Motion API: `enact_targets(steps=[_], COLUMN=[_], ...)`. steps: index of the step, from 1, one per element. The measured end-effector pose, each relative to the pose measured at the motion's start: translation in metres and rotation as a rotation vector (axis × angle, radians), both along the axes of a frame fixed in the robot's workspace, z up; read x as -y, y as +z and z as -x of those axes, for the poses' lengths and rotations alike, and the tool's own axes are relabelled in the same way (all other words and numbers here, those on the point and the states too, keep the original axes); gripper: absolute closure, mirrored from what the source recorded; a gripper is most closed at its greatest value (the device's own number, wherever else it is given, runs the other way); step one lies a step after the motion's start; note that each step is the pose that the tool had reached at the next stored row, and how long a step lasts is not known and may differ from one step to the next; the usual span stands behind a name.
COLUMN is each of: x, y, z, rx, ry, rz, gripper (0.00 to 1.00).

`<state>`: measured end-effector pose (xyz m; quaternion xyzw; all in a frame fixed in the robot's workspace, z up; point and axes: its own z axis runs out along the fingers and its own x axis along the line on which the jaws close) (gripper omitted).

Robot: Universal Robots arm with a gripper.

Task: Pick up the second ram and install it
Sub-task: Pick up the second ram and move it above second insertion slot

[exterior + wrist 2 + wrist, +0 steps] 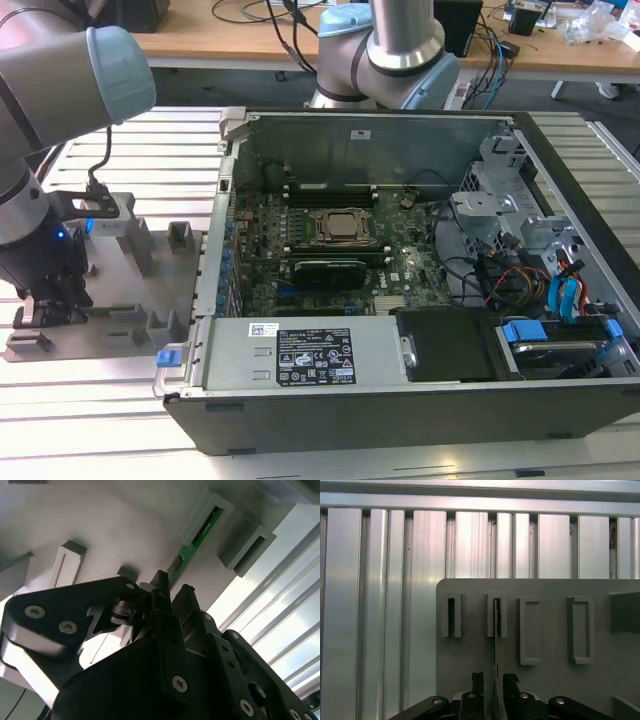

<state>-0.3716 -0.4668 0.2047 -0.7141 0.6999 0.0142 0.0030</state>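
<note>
**A:** What are the containers holding?

**B:** In the exterior view we are looking into the open case (pixel 400 135). It is holding the board (pixel 400 270), with the socket (pixel 340 225) near the middle. A dark stick (pixel 322 268) is sitting in a slot just beside the socket. Cables (pixel 500 275) are crowding the case's end on the exterior view's right.

**A:** And outside the case?

**B:** A grey plate (pixel 110 295) is lying on the ribbed table (pixel 130 410), just beside the case on the exterior view's left. Slotted blocks are standing on the plate. In the first wrist view we are counting four in a row. One narrow block (pixel 490 615) is gripping one end of the ram (pixel 495 652) in its slot.

**A:** Which way is the ram pointing?

**B:** It is standing on its long edge, so in the first wrist view we are seeing it as a thin line. Its long axis is running flat along the plate, in line with the block's slot. It is leading straight from that slot into the gripper (pixel 493 679). In the second wrist view we are catching its green face (pixel 196 542).

**A:** Are the fingers clamping it?

**B:** The fingers (pixel 478 682) are standing apart, one on each side of the ram's near end. We are seeing a sliver of gap at each side, so we are not seeing them pressing on it.
</note>
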Motion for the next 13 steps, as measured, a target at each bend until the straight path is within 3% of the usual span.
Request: enact_targets(steps=[1,8,10,11,13], x=[0.0000,0.0001,-0.0001,-0.0001,0.0000], y=[-0.0001,-0.0007,-0.0010,-0.0010,-0.0012], z=[-0.0001,0.0030,0.0040,0.0040,0.0039], rx=[0.0060,0.0070,0.0068,0.0067,0.0068], ry=[0.000,-0.014,-0.018,-0.018,-0.018], rz=[-0.0002,-0.0015,-0.0239,-0.0277,-0.0251], gripper=[0.70,0.70,0.70,0.70,0.70])
